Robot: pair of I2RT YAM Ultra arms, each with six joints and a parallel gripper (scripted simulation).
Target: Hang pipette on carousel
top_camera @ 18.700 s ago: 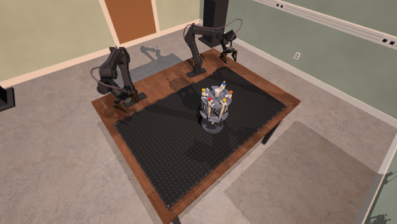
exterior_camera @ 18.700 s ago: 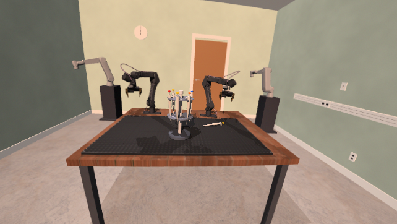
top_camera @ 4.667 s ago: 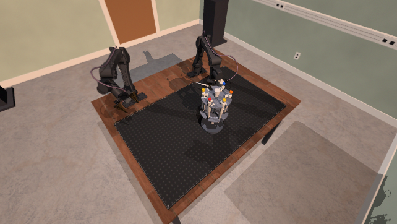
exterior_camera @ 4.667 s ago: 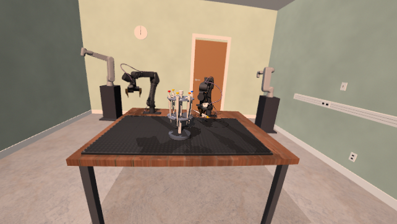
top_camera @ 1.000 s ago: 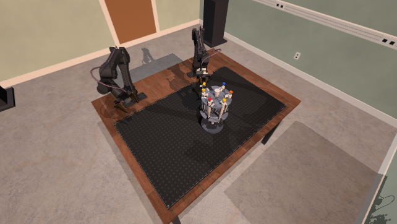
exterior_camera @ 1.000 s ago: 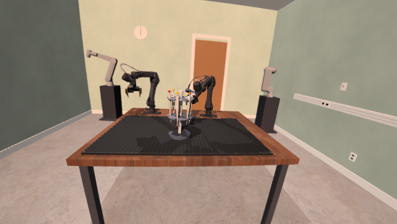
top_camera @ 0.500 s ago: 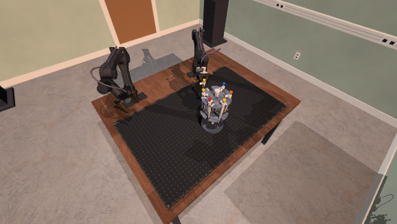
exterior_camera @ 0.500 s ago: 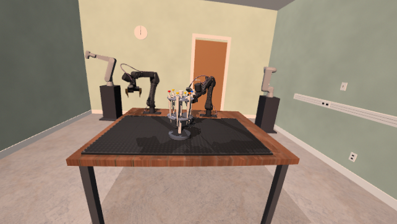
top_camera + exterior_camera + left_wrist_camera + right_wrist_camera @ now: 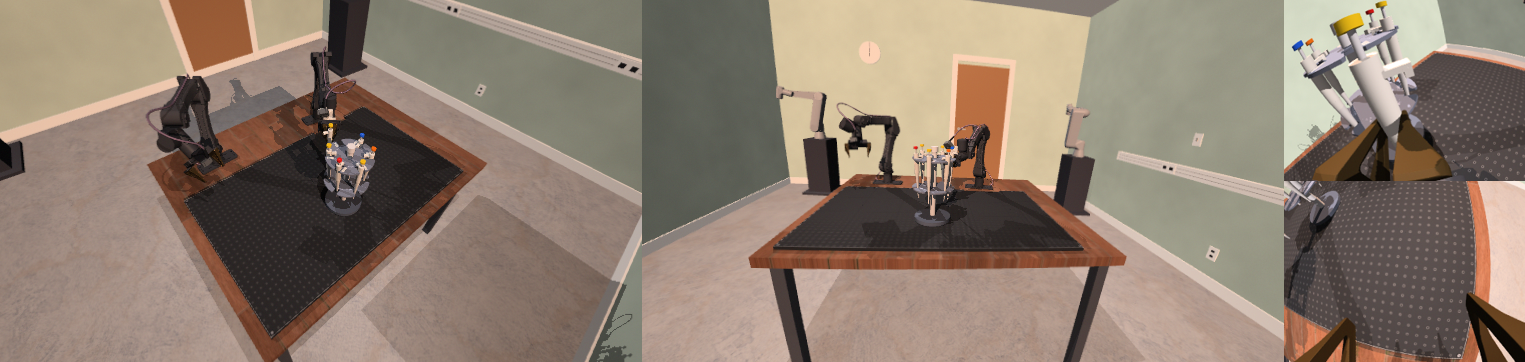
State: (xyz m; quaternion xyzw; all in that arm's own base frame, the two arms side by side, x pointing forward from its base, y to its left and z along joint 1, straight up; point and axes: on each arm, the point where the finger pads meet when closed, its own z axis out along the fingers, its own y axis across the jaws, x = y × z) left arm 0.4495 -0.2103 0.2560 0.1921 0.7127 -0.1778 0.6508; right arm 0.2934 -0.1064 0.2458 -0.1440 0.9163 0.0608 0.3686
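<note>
- The hand pipette (image 9: 330, 135) (image 9: 1374, 85) is beside the carousel (image 9: 343, 204) (image 9: 932, 219) (image 9: 1332, 61) (image 9: 1327, 212), off the bench and not yet hung.
- The left gripper (image 9: 328, 128) (image 9: 956, 161) (image 9: 1394, 118) is closed around the pipette's narrow lower body. This low grip leaves the upper body and finger hook (image 9: 1399, 68) free for the slot and rail.
- The pipette is tilted in the left wrist view, yellow push button (image 9: 330, 125) (image 9: 1349, 24) uppermost. This orientation suits hanging; the lean probably needs correcting before seating.
- The finger hook projects sideways from the upper body. Its tip must finish behind the rail, so rotation about the pipette's axis matters as well as height.
- Pipettes with red (image 9: 339, 160) (image 9: 915, 148) (image 9: 1370, 11), orange (image 9: 373, 149) (image 9: 948, 150) (image 9: 1310, 41), blue (image 9: 362, 135) (image 9: 1298, 44) and yellow buttons already hang on the carousel. Button colour alone may not identify the place; the printed volume is unreadable here.
- The right gripper (image 9: 212, 172) (image 9: 859, 155) (image 9: 1404, 313) stands wide and empty, well apart from the carousel, leaving the left arm room.
- Next, presumably: align hook with the matching slot, move inward, lower, then release. Contact with neighbouring pipettes could turn the head.
</note>
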